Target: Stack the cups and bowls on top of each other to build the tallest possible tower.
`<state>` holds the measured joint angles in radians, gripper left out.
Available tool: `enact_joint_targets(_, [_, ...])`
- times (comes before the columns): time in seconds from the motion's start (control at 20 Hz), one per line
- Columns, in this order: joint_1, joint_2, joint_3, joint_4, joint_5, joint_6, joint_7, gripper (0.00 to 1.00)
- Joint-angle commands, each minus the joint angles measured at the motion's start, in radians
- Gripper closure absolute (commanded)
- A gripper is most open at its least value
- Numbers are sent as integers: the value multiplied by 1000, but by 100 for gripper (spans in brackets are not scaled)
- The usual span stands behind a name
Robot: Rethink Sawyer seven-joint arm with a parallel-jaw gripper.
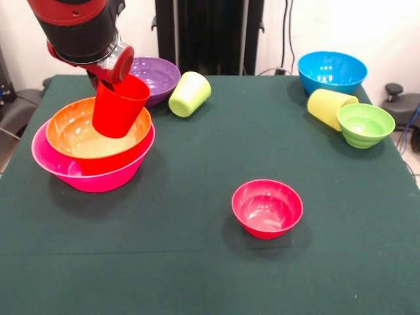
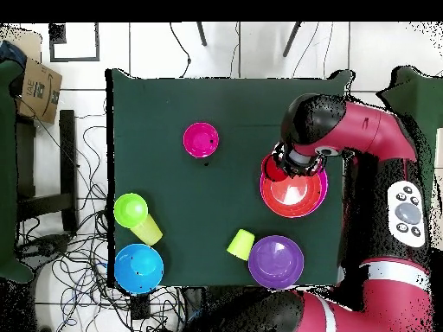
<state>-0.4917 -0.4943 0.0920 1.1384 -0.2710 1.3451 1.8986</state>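
Left of worktop [image 1: 197, 262]: gripper [image 1: 115, 71] with fingers clamped on red cup [image 1: 119, 106], tilted above orange bowl [image 1: 85, 134] nested in pink bowl [image 1: 92, 174]. Best levelled and centred before release. Middle: magenta bowl [image 1: 267, 207]. Right: yellow cup [image 1: 328, 105] lying down, green bowl [image 1: 365, 124].

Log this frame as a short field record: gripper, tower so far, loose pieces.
gripper: gripper shut on red cup, held tilted over the stack
tower: orange bowl nested in pink bowl
upright loose bowls: purple bowl, blue bowl, green bowl, magenta bowl
cups on their sides: lime cup, yellow cup touching the green bowl
surface: green table
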Motion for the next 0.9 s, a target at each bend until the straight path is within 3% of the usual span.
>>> enact_joint_targets(0.05, [-12, 40, 97, 28, -93, 79, -321, 100])
enact_joint_targets(0.9, [-36, 65, 95, 0, -121, 99, -344, 100])
